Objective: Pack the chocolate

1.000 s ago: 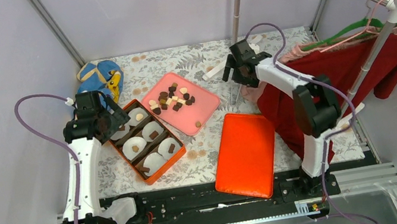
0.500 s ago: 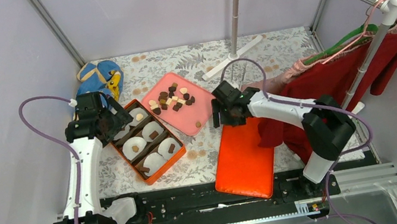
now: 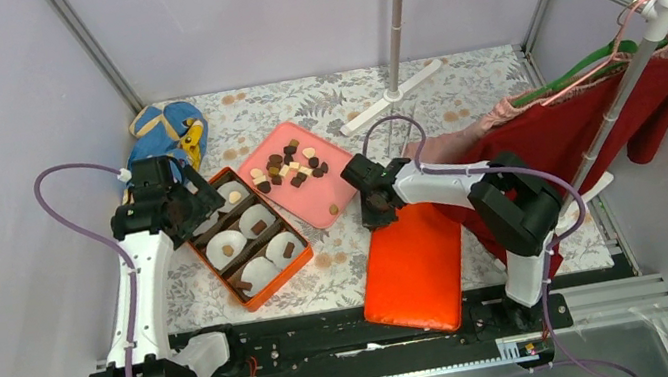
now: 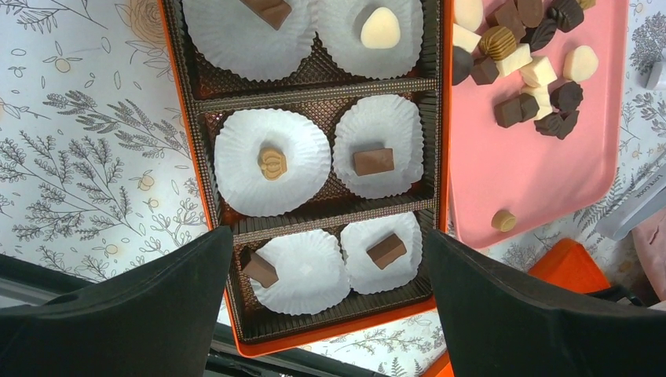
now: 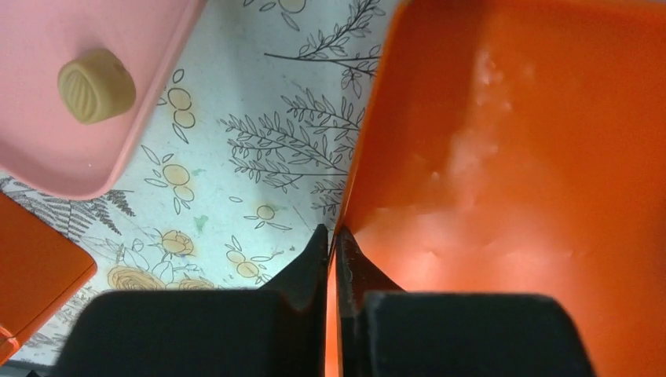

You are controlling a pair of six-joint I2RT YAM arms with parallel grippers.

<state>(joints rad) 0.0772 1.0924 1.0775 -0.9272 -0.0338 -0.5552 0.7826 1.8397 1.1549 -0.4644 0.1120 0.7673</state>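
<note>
Right fingers [image 5: 318, 255] nipped shut on the orange lid [image 5: 510, 157] rim; filled box [image 4: 330, 339] lies leftward, beneath wide-open, empty left fingers [image 4: 118, 314].

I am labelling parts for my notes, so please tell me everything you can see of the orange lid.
The orange lid is a flat, glossy rectangle with rounded corners. It lies on the floral tablecloth, nearer and to the right of the pink tray, apart from it. The right gripper pinches its rim near the far left corner.

The box [image 3: 282, 282] lies left, the lid [image 3: 413, 267] right, the tray [image 3: 334, 183] (chocolate [image 3: 291, 167] on it) behind, between them.
</note>
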